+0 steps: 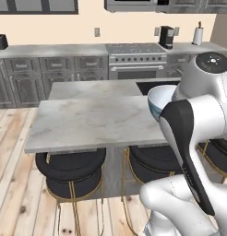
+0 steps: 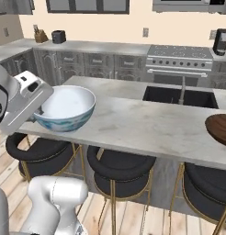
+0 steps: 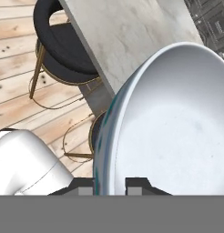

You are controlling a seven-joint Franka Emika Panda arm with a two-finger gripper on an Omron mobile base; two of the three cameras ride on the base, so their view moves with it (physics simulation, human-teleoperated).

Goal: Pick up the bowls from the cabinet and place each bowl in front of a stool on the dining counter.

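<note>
Gripping white bowl (image 2: 65, 109) rim | right base: brown bowl (image 2: 220, 129) on dining counter (image 2: 147, 126)

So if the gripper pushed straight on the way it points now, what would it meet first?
Nothing new: the gripper is shut on the rim of the white bowl with blue-green pattern. Past the bowl, probably the light grey marble dining counter, though depth is unclear.

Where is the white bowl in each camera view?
Left base view: white bowl at centre right, partly behind the arm.
Right base view: at left, over the counter's near edge.
Hand view: large at right, rim between the fingers.
Shared landmark: the marble counter with black stools under it.
</note>
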